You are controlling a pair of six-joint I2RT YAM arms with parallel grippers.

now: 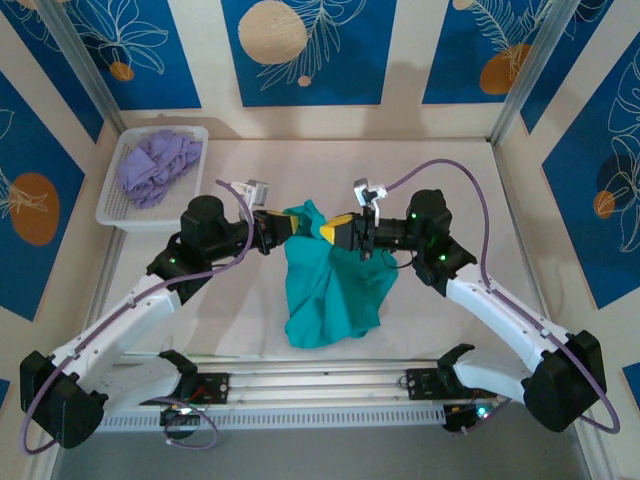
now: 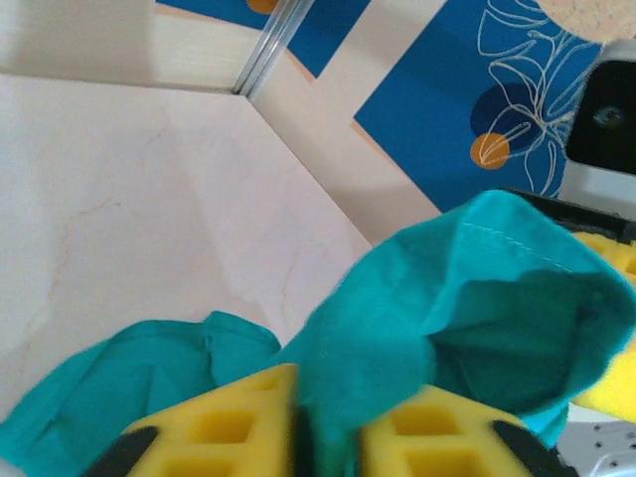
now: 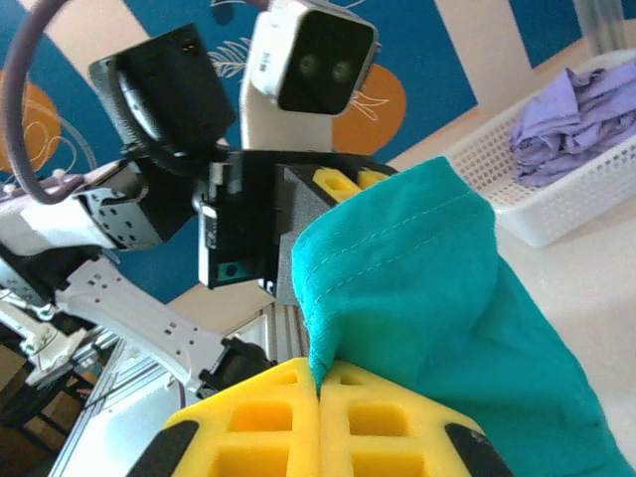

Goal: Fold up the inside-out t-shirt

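Blue wall panels with white leaf outlines and orange discs (image 1: 300, 50) stand around the workspace. Below them lies the pale, marble-look table (image 1: 450, 170), its bare surface stretching behind and to both sides of the arms.

The teal-green cotton t-shirt (image 1: 330, 290) sits at the middle of the table, towards its near edge. It is bunched and crumpled rather than spread flat. Its upper part is gathered up between the two grippers, and the rest hangs down and fans out in front of them onto the table. In the left wrist view the cloth (image 2: 477, 298) arches over the fingers, with a stitched hem along its top.

A white plastic mesh basket (image 1: 112, 208) rests in the far left corner, well apart from the shirt. A crumpled lavender-purple garment (image 1: 155, 165) lies inside it.

The right gripper (image 1: 327, 230) faces left, and its yellow pads (image 3: 268, 417) are pressed together on a hemmed fold of the shirt (image 3: 447, 328).

The left gripper (image 1: 283, 224) faces it from just beside. Its yellow pads (image 2: 224, 427) stand slightly apart with teal cloth in the slot between them. Whether they press on that cloth cannot be told.
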